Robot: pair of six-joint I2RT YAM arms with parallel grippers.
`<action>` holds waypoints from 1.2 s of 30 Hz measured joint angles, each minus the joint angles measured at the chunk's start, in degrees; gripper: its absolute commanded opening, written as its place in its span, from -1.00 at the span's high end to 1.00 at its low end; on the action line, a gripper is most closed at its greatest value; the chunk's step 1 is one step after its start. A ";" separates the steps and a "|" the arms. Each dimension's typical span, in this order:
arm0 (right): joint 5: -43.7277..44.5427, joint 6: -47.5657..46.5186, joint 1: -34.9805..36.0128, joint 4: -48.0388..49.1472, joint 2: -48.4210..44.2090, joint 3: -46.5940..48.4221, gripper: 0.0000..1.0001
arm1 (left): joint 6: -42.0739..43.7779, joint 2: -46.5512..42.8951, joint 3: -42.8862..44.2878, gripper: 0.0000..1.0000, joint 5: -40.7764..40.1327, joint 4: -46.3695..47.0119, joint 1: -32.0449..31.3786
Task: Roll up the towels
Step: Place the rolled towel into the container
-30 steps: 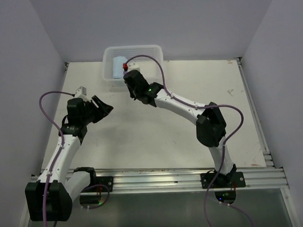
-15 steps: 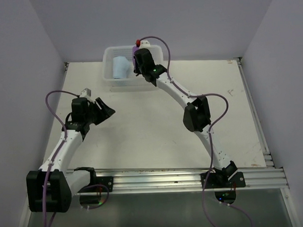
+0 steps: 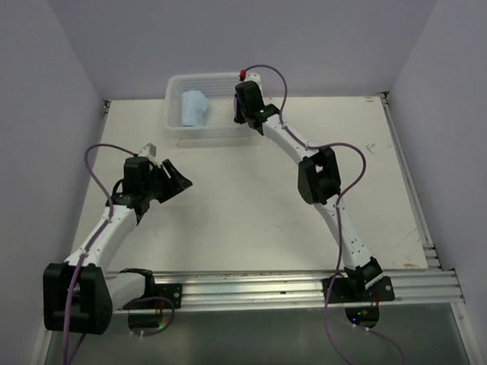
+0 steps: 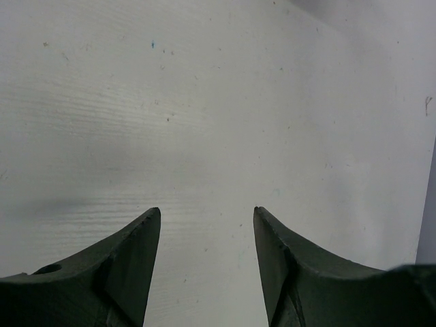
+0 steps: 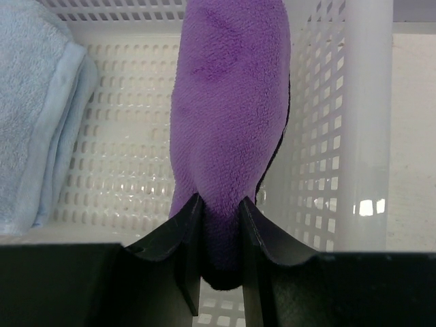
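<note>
My right gripper [image 5: 219,204] is shut on the rolled purple towel [image 5: 231,102], which has a dark edge, and holds it inside the white basket [image 5: 364,136] near its right wall. In the top view the right gripper [image 3: 242,106] is over the basket's right half [image 3: 177,125]. The rolled light blue towel [image 3: 194,108] lies in the basket's left half and also shows in the right wrist view [image 5: 34,116]. My left gripper [image 3: 178,178] is open and empty over bare table at the left; its fingertips [image 4: 146,225] frame only table.
The basket stands at the back edge of the white table [image 3: 252,198]. Grey walls close in on the left, back and right. A rail runs along the table's right edge [image 3: 408,185].
My right arm has reached farther back and right, carrying the purple towel over the basket's right half. My left gripper has shifted slightly right and toward the front.
</note>
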 measured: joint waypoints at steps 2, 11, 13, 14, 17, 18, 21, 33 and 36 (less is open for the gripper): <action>-0.52 0.20 0.02 0.00 0.17 -0.02 1.00 | 0.00 0.20 0.00 -0.20 0.00 0.02 -0.09; -2.78 1.57 -0.11 0.07 1.42 -0.35 1.00 | 0.00 1.75 0.00 -0.20 -0.20 0.00 -1.29; -3.32 1.90 -0.24 0.02 1.42 -0.35 1.00 | 0.00 2.25 0.00 -0.20 -0.24 0.00 -1.60; -3.74 2.08 -0.33 0.00 1.42 -0.35 0.94 | 0.00 2.49 0.00 -0.20 -0.26 0.02 -1.86; -4.52 2.62 -0.66 0.09 1.42 -0.35 0.54 | 0.00 3.13 0.00 -0.20 -0.33 0.02 -2.32; -4.72 2.75 -0.76 0.07 1.42 -0.35 0.34 | 0.00 3.30 0.00 -0.20 -0.35 0.02 -2.36; -5.60 3.08 -1.09 0.20 1.42 -0.35 0.31 | 0.00 3.58 0.00 -0.20 -0.42 0.02 -2.45; -5.99 4.04 -2.19 0.00 1.42 -0.33 -0.03 | 0.00 3.61 0.02 -0.21 -0.46 0.02 -2.73; -6.01 4.39 -2.36 0.00 1.42 -0.33 -0.03 | 0.02 3.61 0.02 -0.21 -0.70 0.02 -3.04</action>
